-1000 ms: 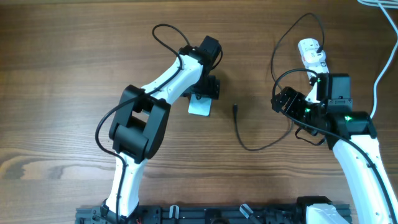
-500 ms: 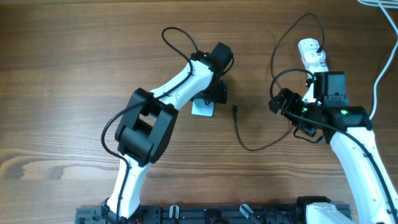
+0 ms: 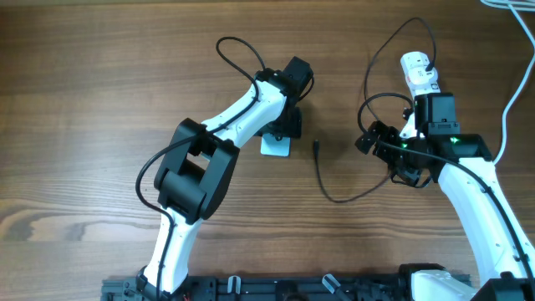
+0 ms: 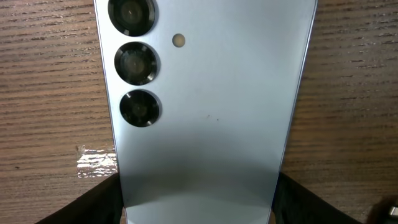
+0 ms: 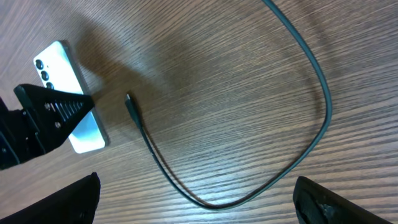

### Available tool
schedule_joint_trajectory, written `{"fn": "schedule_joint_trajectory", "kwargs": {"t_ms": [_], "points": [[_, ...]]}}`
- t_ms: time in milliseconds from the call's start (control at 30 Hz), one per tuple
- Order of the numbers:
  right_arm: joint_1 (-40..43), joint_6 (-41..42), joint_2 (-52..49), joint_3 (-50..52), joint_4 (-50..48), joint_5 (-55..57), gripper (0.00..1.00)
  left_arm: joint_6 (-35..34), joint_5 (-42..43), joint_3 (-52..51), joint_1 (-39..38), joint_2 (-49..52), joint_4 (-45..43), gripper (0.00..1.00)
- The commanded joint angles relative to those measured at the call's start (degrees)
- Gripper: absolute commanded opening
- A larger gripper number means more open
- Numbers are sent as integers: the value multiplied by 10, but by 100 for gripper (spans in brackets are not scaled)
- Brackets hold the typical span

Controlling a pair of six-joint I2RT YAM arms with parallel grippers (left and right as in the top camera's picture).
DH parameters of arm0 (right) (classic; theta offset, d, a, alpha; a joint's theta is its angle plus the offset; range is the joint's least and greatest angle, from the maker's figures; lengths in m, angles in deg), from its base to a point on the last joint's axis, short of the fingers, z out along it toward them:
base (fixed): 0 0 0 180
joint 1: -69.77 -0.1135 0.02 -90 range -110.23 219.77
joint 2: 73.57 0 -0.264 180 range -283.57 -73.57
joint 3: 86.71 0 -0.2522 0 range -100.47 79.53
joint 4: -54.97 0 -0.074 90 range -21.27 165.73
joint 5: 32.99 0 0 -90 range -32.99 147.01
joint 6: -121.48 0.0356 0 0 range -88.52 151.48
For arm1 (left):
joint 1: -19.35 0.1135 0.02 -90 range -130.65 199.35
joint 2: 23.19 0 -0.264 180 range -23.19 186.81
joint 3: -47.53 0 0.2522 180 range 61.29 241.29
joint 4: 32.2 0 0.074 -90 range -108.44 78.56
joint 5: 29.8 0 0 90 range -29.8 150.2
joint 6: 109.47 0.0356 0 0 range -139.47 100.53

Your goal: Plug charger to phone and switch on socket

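Note:
The phone (image 4: 205, 112) lies face down on the wood, its pale blue back and three lenses up. It also shows in the overhead view as the phone (image 3: 276, 145) and at the left of the right wrist view as the phone (image 5: 68, 106). My left gripper (image 3: 284, 127) straddles its middle, a dark finger (image 4: 93, 202) against each long edge. The charger's black cable (image 5: 311, 74) loops across the table, and its plug tip (image 3: 316, 146) lies free just right of the phone. My right gripper (image 5: 199, 208) hangs open above the loop. The white socket (image 3: 418, 71) sticks out beyond the right arm, partly hidden.
A thick white cord (image 3: 508, 92) runs down the right edge of the table. The black cable's loop (image 3: 343, 196) lies between the two arms. The left arm's own black lead (image 3: 238, 50) arcs above its wrist.
The left arm shifted right and the phone slid slightly right with it. Its jaws have narrowed onto the phone's edges. The right gripper crept a little left.

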Motion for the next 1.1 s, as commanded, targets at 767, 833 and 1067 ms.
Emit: {"fn": "schedule_joint_trajectory", "kwargs": {"t_ms": [767,833,1067], "points": [[-1,-26,-5,-13,-3,-61,100,-23,34,-13,30,-80,9,68],[-1,-42,-5,-13,-3,-74,99,-23,57,-13,40,-92,10,68],[-6,-51,-5,-13,-4,-105,100,-27,176,-13,76,-125,10,68]]}}
